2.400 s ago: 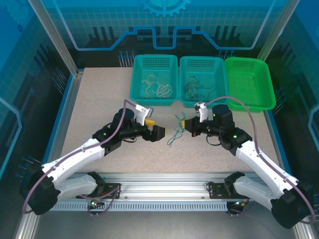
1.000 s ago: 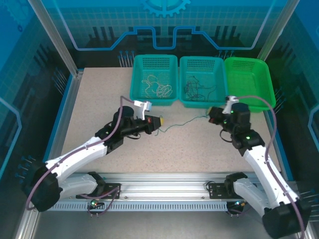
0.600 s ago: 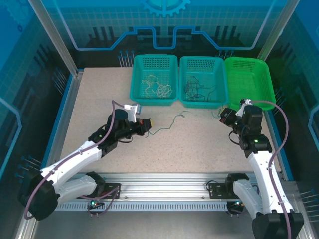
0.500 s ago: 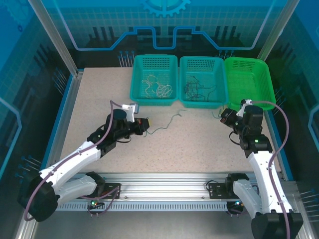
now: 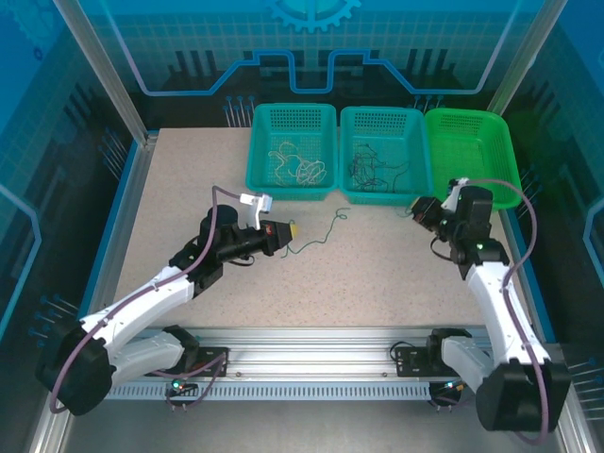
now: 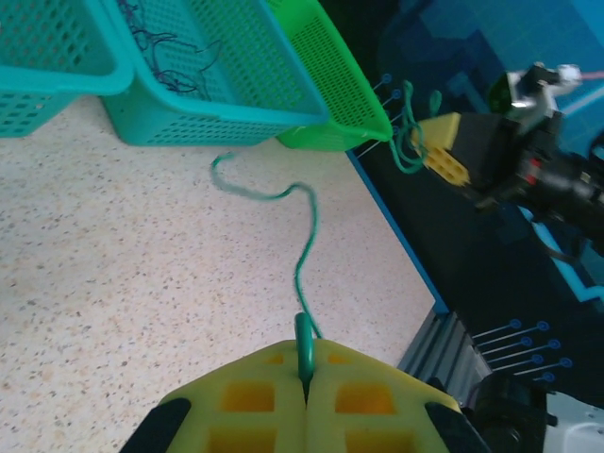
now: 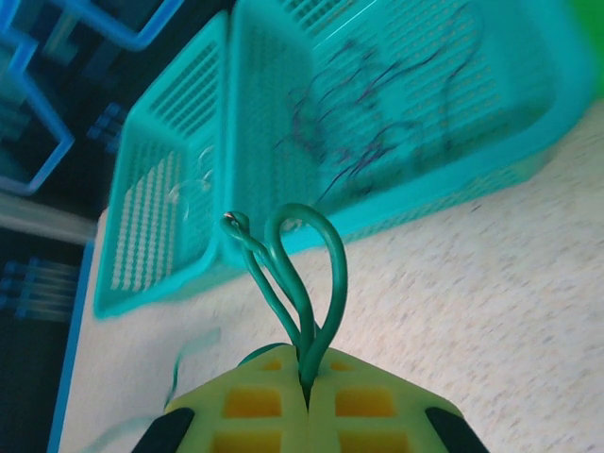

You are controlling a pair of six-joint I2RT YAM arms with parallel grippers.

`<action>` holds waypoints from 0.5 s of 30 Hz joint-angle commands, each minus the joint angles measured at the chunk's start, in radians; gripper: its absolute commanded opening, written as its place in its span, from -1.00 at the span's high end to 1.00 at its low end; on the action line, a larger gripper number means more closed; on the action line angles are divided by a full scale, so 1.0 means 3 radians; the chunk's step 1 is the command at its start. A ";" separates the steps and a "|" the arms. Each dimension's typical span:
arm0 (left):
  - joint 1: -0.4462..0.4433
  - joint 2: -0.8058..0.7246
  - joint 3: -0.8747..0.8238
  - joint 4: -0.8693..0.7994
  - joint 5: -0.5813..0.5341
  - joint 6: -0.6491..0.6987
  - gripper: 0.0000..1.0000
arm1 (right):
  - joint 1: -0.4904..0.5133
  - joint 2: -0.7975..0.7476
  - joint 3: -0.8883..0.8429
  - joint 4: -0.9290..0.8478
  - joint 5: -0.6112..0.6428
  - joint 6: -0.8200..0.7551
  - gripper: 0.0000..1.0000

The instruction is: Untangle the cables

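Left jaws: fully closed, yellow pads pressed together on the end of one thin green wire. Its free length runs off the pads and curls over the speckled beige desk, ending just short of the middle teal plastic basket. You cannot tell whether the far end rests on the desk or hangs just above it.

Right jaws: fully closed, yellow pads pinching a second thin green wire. It is folded into a hairpin loop standing clear of the desk, near the front corner of the bright green plastic basket.

Change: a second ago a single taut green line joined your two arms. Now it is two pieces, well apart, one per arm. A little over two seconds ago both sat as one knot at mid-desk, the jaws close together.

Meaning: this pair reads as untangled. By my judgement, what remains for it is setting each green wire down, probably in the green basket.

Other stock: pale beige wires in the left teal plastic basket; dark wires in the middle one.
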 commanded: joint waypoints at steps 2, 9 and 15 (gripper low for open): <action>-0.0026 -0.0039 0.0028 0.0143 0.0158 0.0101 1.00 | -0.0524 0.0645 0.0293 0.0563 0.0115 0.0339 1.00; -0.0034 -0.0140 -0.0018 0.0032 0.0102 0.0158 1.00 | -0.0935 0.1916 0.1131 0.0605 0.0313 0.0506 0.97; -0.0055 -0.0128 -0.0029 0.0059 0.0111 0.0157 1.00 | -0.0983 0.2543 0.1739 0.0217 -0.0041 0.0530 0.24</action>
